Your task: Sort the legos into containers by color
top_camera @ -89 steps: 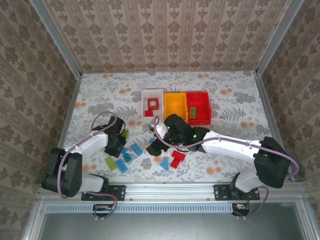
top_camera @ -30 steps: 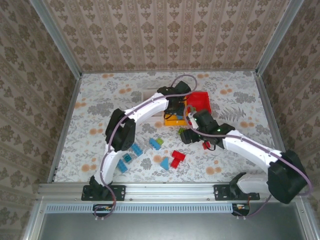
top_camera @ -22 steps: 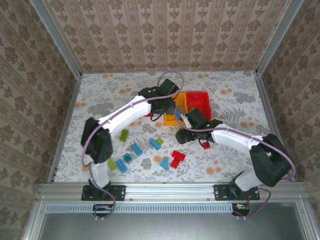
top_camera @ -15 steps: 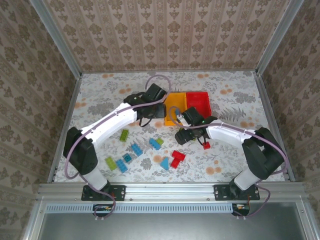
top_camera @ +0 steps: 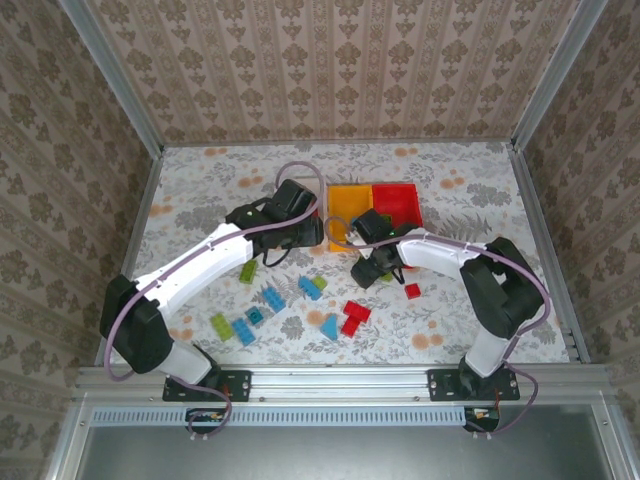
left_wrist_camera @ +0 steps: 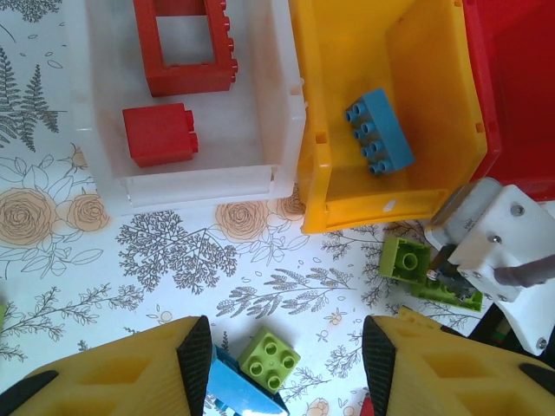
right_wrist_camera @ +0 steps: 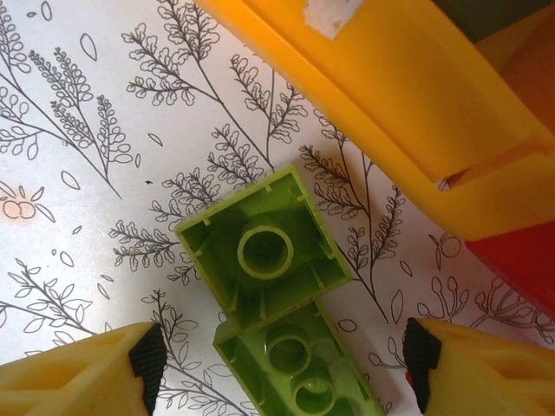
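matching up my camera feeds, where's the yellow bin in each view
top external: yellow bin sits just above centre.
left wrist: along the top edge, right of centre.
right wrist: its wall runs across the top right.
shared landmark: the red bin right beside it.

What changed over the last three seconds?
The left claw went from the loose bricks up to the yellow bin, where a blue brick now lies, and has drawn back, open. The right claw shifted right to two green bricks, open around them. The red bricks and blue wedge stayed put.
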### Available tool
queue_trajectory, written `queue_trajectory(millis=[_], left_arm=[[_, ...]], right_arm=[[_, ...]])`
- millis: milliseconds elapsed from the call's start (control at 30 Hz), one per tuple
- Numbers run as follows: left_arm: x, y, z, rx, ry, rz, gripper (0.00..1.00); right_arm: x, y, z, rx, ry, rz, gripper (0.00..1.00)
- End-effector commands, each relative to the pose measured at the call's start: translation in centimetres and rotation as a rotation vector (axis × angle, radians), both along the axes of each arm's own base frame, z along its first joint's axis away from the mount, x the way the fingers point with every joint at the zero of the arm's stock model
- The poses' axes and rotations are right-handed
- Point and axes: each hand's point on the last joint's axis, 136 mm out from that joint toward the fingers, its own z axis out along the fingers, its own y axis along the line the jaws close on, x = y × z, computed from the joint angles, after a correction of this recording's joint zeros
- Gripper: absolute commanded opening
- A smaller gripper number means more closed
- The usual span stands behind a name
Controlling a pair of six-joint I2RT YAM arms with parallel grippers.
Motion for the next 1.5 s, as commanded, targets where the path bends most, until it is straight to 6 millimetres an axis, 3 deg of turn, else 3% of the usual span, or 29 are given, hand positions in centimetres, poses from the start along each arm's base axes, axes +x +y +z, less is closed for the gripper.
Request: queue_trajectory(millis=[0,167,367,633,733,933,1033,1167,1333,1467], left_arm=[[-0.1,0.2,0.6,-0.022,-0.008,0.006,0.51],[-0.1,0.3,0.7,-0.023,-0.012,0.009,0.51],[-0.1,0.4,0.6,-0.027,-0.016,0.015,0.51],[0.0,0.4,0.7,-0.036,-0.025,0.017,0.51],[-0.2,0.2,1.4,-0.059,-0.044,0.005,0.51],[-0.7,-1.3,4.3,-0.129,-0.116,-0.077,0.51],[-0.9,-3.0,5.7,-0.149,-0.147,-0.142,0.52],[-0.8,-5.3,6.7,-0.164,-0.167,-0.209,0.52],[-0.7,-7.8,7.5,-0.169,-0.191,-0.280,0.52],[-0.8,-9.0,7.8,-0.163,-0.202,-0.317,0.52]], right_arm=[[-1.3,-1.1,-1.4,-0.055,0.092,-0.003,0.68],[-2.4,-1.6,-2.1,-0.072,0.134,-0.021,0.66],[-3.3,-2.2,-2.3,-0.083,0.157,-0.030,0.55],[-4.3,-1.9,-1.6,-0.073,0.153,-0.018,0.31],[-4.5,-1.5,-0.1,-0.034,0.111,-0.019,0.27],[-4.4,-2.2,5.8,0.074,-0.019,-0.086,0.26],[-2.7,-3.5,9.1,0.180,-0.100,-0.195,0.25],[1.8,-5.1,11.6,0.318,-0.169,-0.366,0.25],[7.4,-6.5,10.6,0.317,-0.183,-0.525,0.25],[9.8,-7.6,9.0,0.308,-0.167,-0.617,0.25]])
